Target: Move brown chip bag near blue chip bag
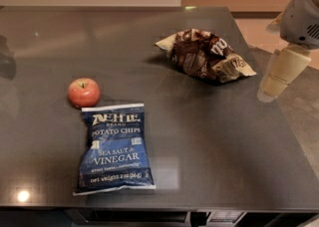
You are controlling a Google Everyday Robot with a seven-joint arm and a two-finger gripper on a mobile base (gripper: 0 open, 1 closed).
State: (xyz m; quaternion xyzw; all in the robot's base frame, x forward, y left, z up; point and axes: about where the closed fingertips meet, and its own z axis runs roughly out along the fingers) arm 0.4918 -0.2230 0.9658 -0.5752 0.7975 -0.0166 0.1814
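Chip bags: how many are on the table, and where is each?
2. The brown chip bag lies at the far right of the table; the blue chip bag lies near the front, by the apple. The gripper hangs by the right edge, touching neither.
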